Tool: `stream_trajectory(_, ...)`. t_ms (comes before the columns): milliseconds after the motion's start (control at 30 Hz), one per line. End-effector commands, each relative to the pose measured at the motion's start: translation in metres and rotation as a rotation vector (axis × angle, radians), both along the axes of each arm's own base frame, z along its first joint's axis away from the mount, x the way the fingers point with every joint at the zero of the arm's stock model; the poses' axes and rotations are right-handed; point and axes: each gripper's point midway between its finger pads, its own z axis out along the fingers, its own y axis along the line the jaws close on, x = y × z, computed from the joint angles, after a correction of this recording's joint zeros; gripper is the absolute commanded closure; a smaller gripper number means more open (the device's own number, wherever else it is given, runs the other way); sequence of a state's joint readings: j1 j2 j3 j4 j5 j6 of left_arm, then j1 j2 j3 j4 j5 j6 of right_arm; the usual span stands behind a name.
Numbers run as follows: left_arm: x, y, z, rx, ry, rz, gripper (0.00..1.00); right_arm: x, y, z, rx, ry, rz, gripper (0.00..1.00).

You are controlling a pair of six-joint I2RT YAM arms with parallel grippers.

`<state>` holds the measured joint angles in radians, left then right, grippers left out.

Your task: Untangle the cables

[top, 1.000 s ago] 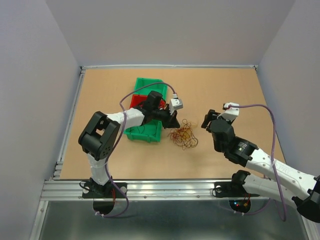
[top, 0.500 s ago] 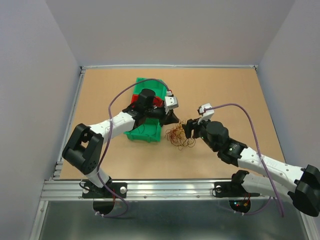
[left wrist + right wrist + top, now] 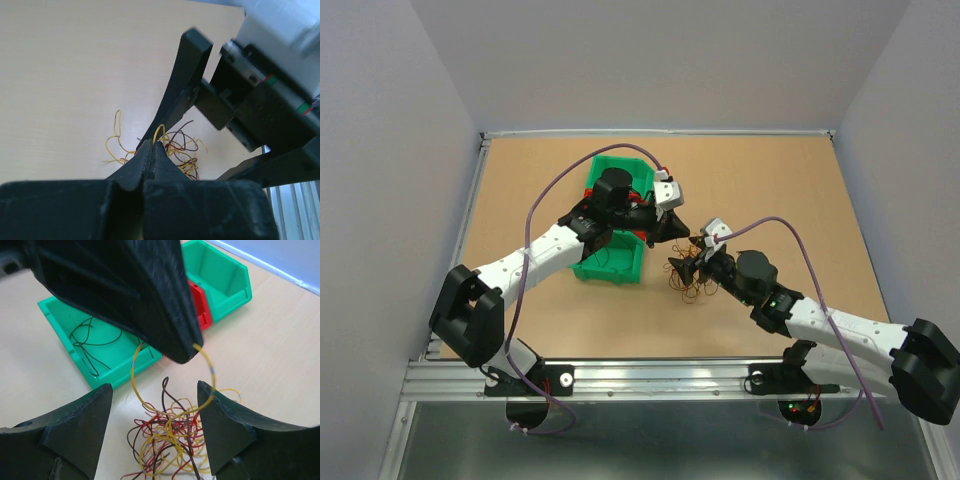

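Note:
The cables lie as a tangle of thin red, yellow and dark brown loops on the table, also seen in the top view as cables. My left gripper is shut, pinching one yellow cable that arcs down from its tip into the pile. In the top view the left gripper hangs just above and left of the tangle. My right gripper is open, its fingers straddling the pile with the held yellow cable hanging between them; in the top view the right gripper is at the pile's left side.
A green bin holding a dark cable sits left of the tangle. A red bin and a second green bin stand behind it. The green bin lies under the left arm.
The right arm has swung left and down onto the tangle, its jaws opening wider. The left arm has stretched out, its shut gripper staying near the pile with the yellow cable.

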<state>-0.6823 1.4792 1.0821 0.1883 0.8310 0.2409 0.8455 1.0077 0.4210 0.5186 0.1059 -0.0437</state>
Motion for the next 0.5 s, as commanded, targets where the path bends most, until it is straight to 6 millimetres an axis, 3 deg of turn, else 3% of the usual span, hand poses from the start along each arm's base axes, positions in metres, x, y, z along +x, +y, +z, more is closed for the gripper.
stream_trajectory(0, -0.004, -0.003, 0.067, -0.103, -0.070, -0.001, 1.00, 0.008, 0.007, 0.010, 0.011, -0.082, 0.008, 0.28)
stream_trajectory(100, 0.000, -0.003, 0.091, -0.131, -0.090, 0.023, 1.00, 0.014, 0.005, 0.008, 0.012, -0.074, -0.025, 0.40)
stream_trajectory(267, 0.004, 0.002, 0.129, -0.172, -0.148, 0.070, 1.00, 0.007, 0.002, 0.016, 0.037, -0.093, -0.010, 0.41)
stream_trajectory(467, 0.009, 0.004, 0.190, -0.251, -0.180, 0.124, 1.00, 0.010, -0.014, 0.009, 0.021, -0.095, -0.078, 0.54)
